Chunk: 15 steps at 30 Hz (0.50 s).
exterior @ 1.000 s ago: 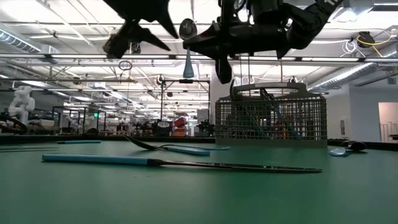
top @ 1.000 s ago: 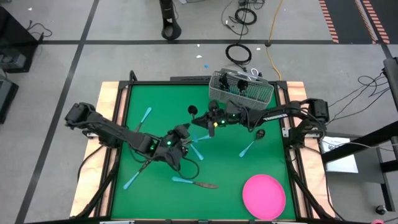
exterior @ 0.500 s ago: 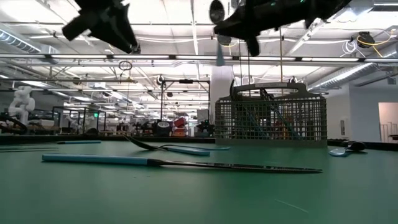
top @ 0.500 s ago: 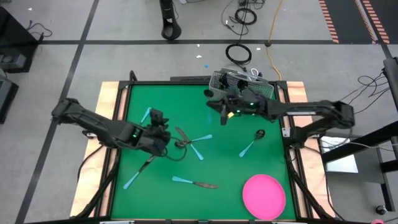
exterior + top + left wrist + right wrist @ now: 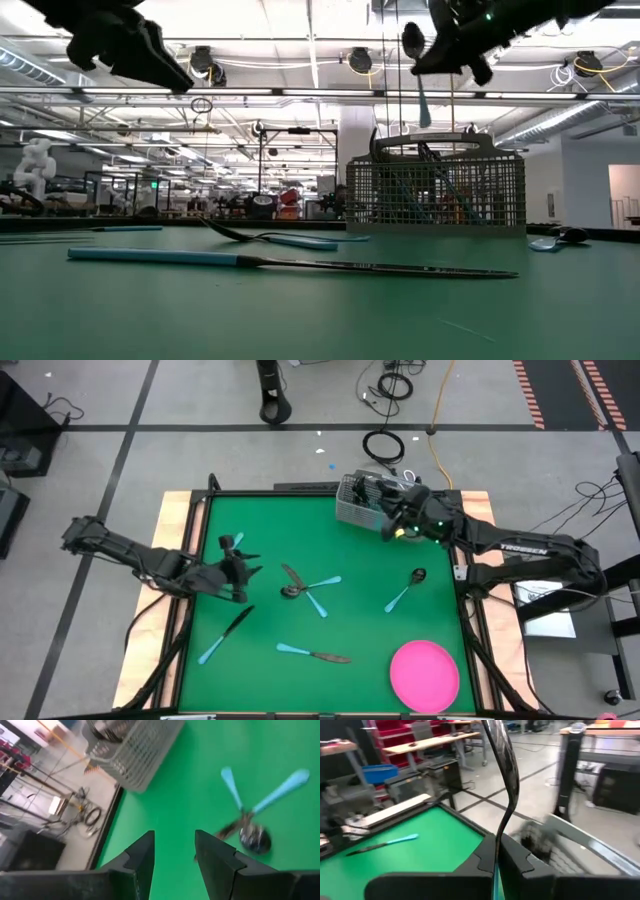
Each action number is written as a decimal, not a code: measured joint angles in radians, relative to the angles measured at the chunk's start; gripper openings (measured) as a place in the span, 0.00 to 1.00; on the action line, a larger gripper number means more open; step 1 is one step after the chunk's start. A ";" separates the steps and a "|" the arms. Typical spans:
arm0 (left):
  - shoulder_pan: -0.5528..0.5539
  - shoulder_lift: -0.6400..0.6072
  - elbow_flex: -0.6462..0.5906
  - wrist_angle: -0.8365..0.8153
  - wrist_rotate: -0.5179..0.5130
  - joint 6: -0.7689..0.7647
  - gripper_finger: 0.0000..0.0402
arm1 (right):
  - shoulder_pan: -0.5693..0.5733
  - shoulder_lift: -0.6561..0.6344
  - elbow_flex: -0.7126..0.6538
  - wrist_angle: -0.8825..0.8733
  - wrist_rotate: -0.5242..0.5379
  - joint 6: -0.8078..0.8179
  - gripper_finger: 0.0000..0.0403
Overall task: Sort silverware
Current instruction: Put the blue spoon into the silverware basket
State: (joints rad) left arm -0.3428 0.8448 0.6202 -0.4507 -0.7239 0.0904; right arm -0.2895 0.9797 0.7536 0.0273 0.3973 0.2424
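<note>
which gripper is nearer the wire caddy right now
Right. The right gripper hangs just over the wire caddy, jaws shut on a spoon. The left gripper is far off across the green mat, near the table's left side, holding nothing.

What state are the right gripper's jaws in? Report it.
Shut on a spoon: the right gripper pinches its handle, bowl upward, above the grey caddy.

Bright, even overhead ceiling light, soft shadows; both wrist views are smeared with motion blur.
</note>
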 joint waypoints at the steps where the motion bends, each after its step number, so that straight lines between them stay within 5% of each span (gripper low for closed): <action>1: 0.000 -0.023 -0.029 0.052 0.006 0.002 0.36 | -0.020 -0.016 -0.021 0.001 0.000 0.000 0.00; 9: 0.000 -0.139 -0.192 0.415 0.110 0.023 0.36 | -0.120 -0.064 -0.107 0.017 0.143 -0.108 0.00; 15: 0.000 -0.146 -0.241 0.532 0.185 0.022 0.36 | -0.130 -0.058 -0.108 0.030 0.212 -0.172 0.00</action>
State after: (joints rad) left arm -0.3428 0.6988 0.3787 0.0813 -0.5389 0.1125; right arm -0.4198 0.9212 0.6460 0.0577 0.6095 0.0708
